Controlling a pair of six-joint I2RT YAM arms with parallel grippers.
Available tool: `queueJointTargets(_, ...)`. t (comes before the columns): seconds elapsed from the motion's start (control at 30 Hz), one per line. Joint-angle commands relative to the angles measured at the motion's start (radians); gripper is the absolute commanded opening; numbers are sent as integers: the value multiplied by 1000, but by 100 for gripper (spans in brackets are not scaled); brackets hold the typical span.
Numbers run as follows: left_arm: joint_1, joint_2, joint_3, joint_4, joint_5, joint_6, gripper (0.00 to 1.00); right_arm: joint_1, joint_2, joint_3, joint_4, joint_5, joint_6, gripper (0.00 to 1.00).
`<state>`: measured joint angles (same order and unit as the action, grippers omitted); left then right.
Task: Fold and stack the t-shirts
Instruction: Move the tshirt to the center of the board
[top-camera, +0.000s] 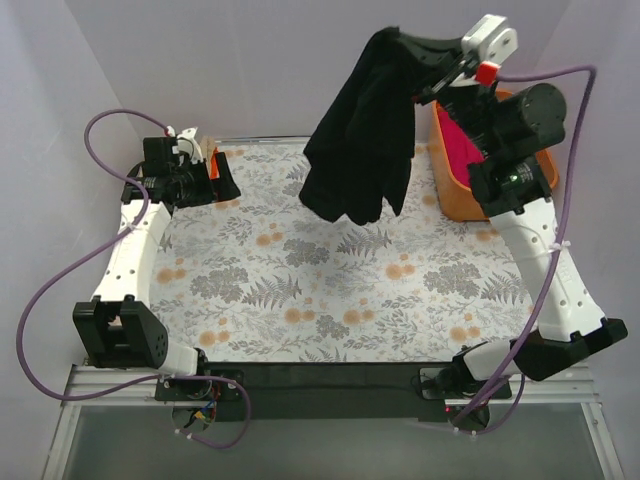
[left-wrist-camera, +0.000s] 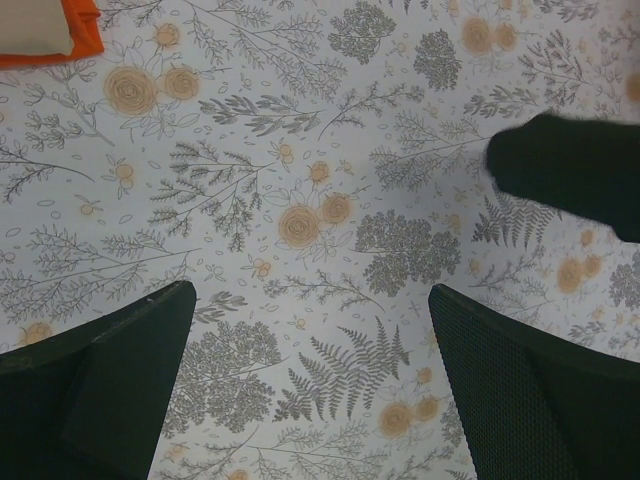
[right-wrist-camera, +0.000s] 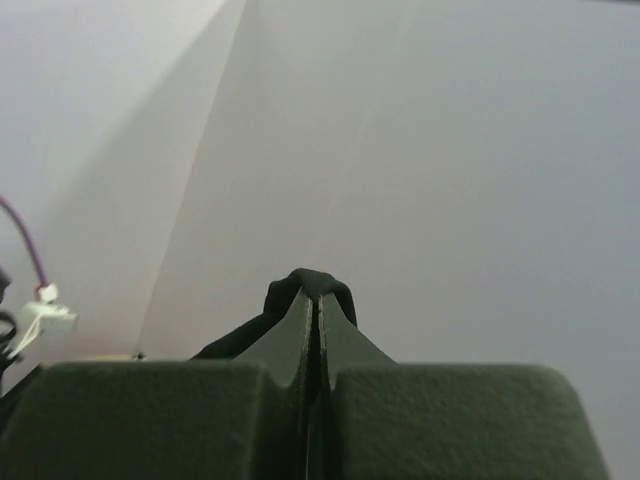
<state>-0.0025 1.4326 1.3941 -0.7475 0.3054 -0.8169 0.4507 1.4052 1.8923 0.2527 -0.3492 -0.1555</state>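
Note:
The black t-shirt (top-camera: 362, 130) hangs bunched in the air above the far middle of the floral sheet. My right gripper (top-camera: 398, 38) is raised high and shut on its top edge; the right wrist view shows a fold of black cloth (right-wrist-camera: 312, 283) pinched between the closed fingers. Its hem also shows in the left wrist view (left-wrist-camera: 570, 170). A magenta-pink t-shirt (top-camera: 462, 143) lies in the orange tub (top-camera: 470, 195) at the far right. My left gripper (top-camera: 222, 178) is open and empty, well above the sheet at the far left. Tan, orange and turquoise shirts are not identifiable.
The floral-patterned sheet (top-camera: 330, 280) covers the table. White walls surround it on three sides. An orange object with a pale top (left-wrist-camera: 45, 30) shows at the upper left of the left wrist view. Purple cables loop beside both arms.

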Motion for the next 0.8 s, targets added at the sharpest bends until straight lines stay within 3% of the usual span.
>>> queueJointTargets(0.0,35,-60,-7,16,20,-5,98,46,-61,-129,82,32,-71,1)
queueJointTargets(0.27,38,-93,-53,10,73,65,98,124,-182,-597,68,53,-95,1)
queueJointTargets(0.3,38,-106,-64,16,93,68,98,135,-186,-680,57,50,-93,10)
queueJointTargets(0.37,42,-112,-72,20,119,41,98,176,-180,-740,-4,15,-93,40)
queueJointTargets(0.4,45,-112,-75,22,197,21,98,187,-175,-766,-41,4,-84,66)
queueJointTargets(0.5,50,-115,-90,39,361,1,98,206,-167,-776,-199,-16,-64,89)
queueJointTargets(0.6,50,-146,-144,106,446,7,98,204,-193,-777,-323,96,-75,98)
queueJointTargets(0.7,39,-156,-194,143,555,56,98,149,-251,-814,-398,98,-95,98)
queueJointTargets(0.77,-34,-137,-207,142,548,97,98,88,-290,-864,-438,96,-90,98)
